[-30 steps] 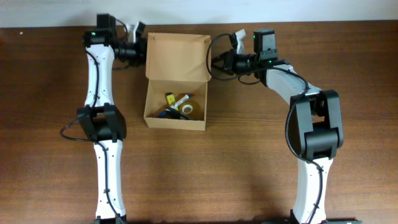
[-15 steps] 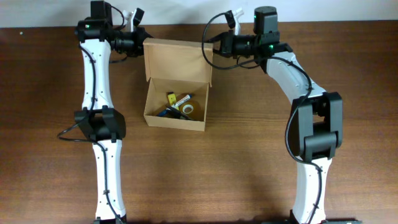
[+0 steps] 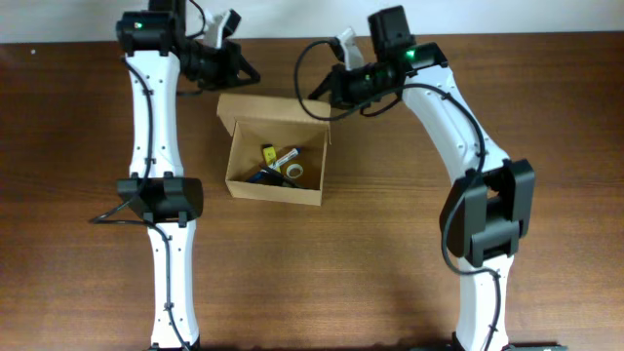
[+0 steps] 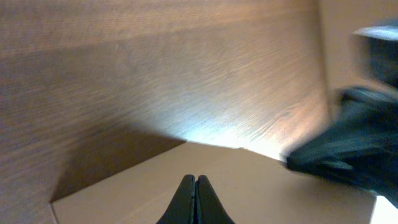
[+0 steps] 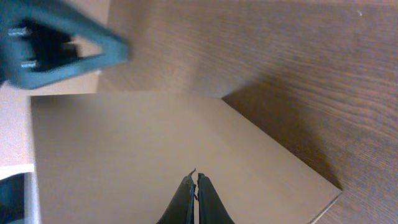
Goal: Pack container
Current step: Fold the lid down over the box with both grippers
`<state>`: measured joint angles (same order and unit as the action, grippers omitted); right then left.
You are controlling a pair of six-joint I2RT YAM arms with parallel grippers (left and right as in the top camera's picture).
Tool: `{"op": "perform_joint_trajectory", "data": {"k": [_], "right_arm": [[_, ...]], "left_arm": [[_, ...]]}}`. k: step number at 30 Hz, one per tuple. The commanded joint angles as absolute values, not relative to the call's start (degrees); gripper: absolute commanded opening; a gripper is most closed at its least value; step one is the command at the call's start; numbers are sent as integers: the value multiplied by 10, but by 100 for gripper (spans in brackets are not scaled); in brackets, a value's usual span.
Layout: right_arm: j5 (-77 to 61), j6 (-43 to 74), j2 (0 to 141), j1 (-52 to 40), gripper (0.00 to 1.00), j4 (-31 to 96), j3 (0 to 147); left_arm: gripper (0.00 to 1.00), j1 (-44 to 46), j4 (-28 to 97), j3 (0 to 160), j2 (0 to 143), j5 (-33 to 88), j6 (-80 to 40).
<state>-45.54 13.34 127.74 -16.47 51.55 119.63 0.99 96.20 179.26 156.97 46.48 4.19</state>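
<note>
The container [image 3: 274,187] is a tan cardboard box in the middle of the table, open at the top. Its hinged lid [image 3: 273,105] stands raised and tilted over the back edge. Inside lie pens [image 3: 284,156], a yellow item [image 3: 265,153] and a tape roll [image 3: 295,171]. My left gripper [image 3: 243,76] is shut at the lid's back left corner. My right gripper [image 3: 319,97] is shut at its back right corner. In the left wrist view the shut fingertips [image 4: 196,181] rest against the lid's plain outer face [image 4: 261,186]. The right wrist view shows the same: shut fingertips [image 5: 196,177] against the lid [image 5: 124,143].
The brown wooden table [image 3: 390,253] stretches around the box. A pale wall strip [image 3: 292,19] runs along the far edge. Both arm bases stand at the near edge, left and right of the box.
Both grippers have moved up and inward, and the lid has swung from leaning back behind the box to standing more upright. The box stayed in place.
</note>
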Motion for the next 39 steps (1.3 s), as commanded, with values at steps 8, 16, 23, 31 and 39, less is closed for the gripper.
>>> {"op": "perform_joint_trajectory", "data": {"k": [8,16,23,31,39], "right_arm": [[-263,62,1202,-217,4,627,1225],[-185,60,1190,-253,4,692,1225],[-140,60,1190,-276,4,734,1225],[-125,60,1190,-290,4,753,1224],[-126,60,1200,-290,4,754,1198]], "left_arm": [[2,21,967,1797,1540,311,7],[1,43,967,1758,1477,232,-2],[2,71,967,1562,1357,149,17],[2,76,967,1319,1266,137,48],[2,70,924,1196,1266,147,48]]}}
